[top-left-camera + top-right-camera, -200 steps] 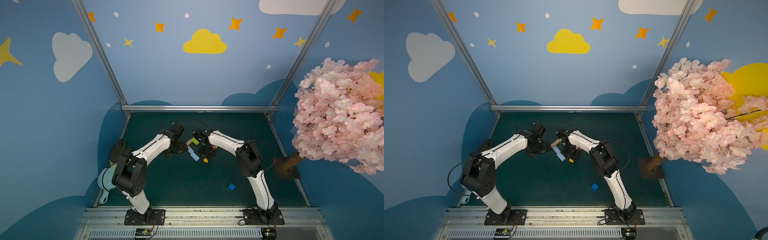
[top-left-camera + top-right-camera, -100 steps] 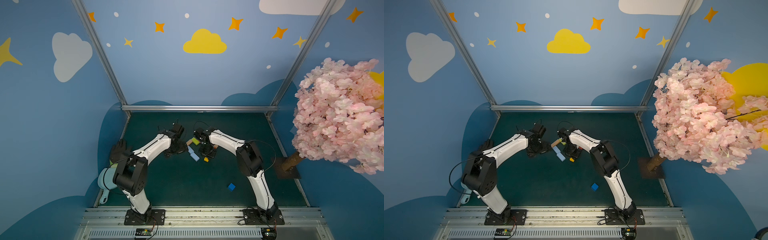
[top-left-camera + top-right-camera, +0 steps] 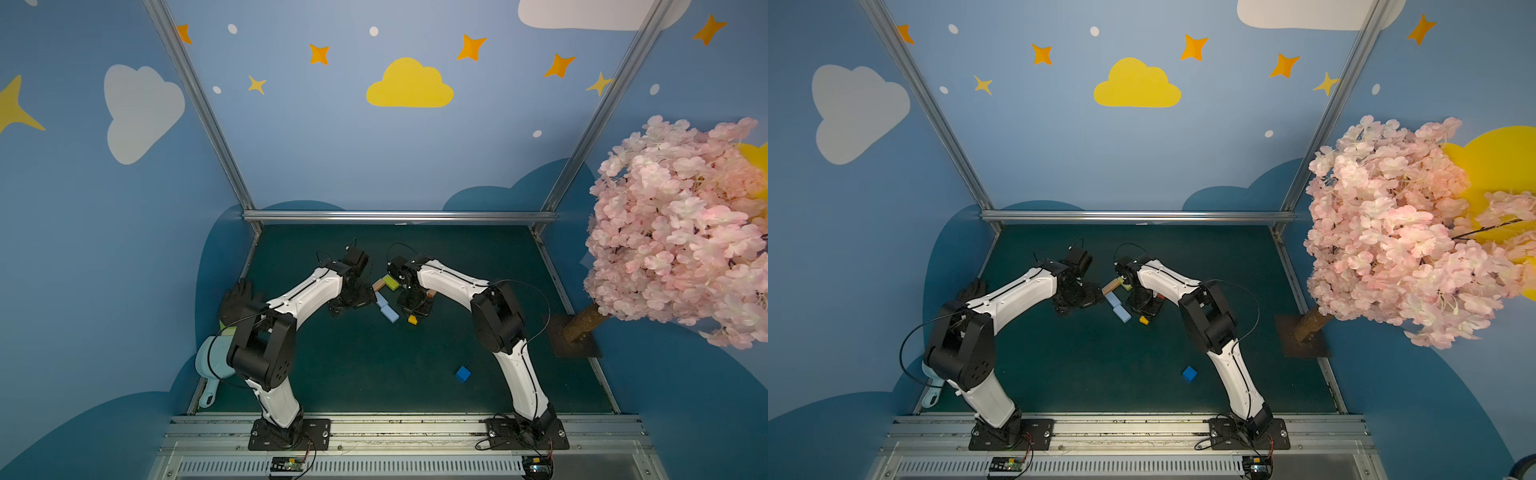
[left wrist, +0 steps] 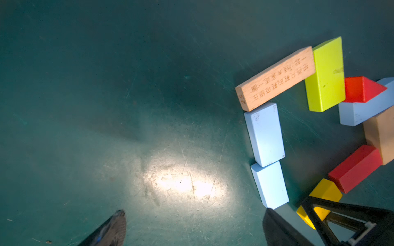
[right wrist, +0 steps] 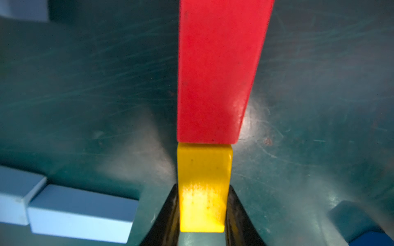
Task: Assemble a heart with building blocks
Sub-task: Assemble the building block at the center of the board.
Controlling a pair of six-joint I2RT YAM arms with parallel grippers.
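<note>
The building blocks lie as a heart outline on the green mat: a tan block (image 4: 276,78), a lime block (image 4: 326,74), a red wedge (image 4: 362,88), two light blue blocks (image 4: 264,134) and a red block (image 5: 217,74). My right gripper (image 5: 203,188) is shut on the yellow block (image 5: 203,166), whose end touches the red block. My left gripper (image 4: 194,213) hangs open over bare mat beside the light blue blocks, with nothing in it. The dark blue cube (image 3: 462,373) lies apart, nearer the front, in both top views.
A pink blossom tree stands on a dark base plate (image 3: 575,336) at the right edge. At the left edge lie a pale blue scoop (image 3: 212,365) and a black glove (image 3: 241,297). A metal rail (image 3: 395,216) bounds the back.
</note>
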